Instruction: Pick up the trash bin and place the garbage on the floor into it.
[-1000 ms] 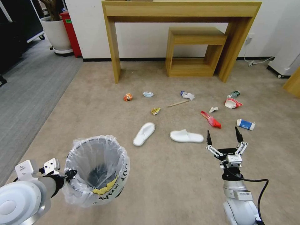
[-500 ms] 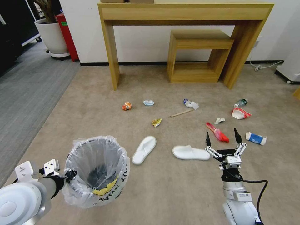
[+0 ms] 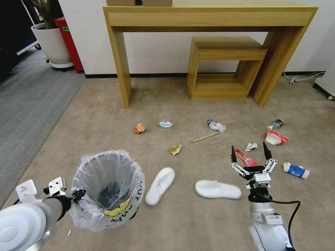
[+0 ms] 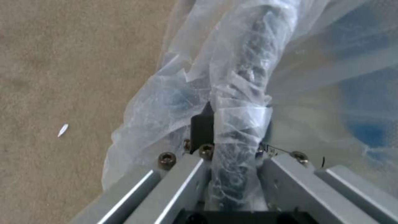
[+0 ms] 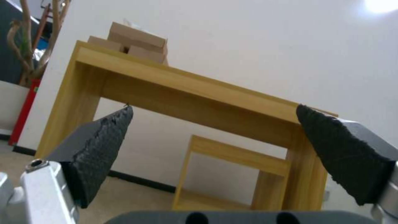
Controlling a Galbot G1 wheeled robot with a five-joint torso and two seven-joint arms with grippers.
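The whole head view has shifted, so the robot has driven closer to the garbage. The left hand point(image 3: 78, 195) stays clenched on the trash bin point(image 3: 106, 190) rim. The right hand point(image 3: 250, 157), spread wide, hovers just beyond the nearer slipper point(image 3: 217, 189), above the red wrapper point(image 3: 245, 158).

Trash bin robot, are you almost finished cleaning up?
Not nearly. Done: the left gripper has its fingers shut on the rim of the trash bin. In hand: the right gripper is open with nothing in it, out over the floor. Left: all the litter, including both slippers, the red wrapper, the stick and the blue-white carton.
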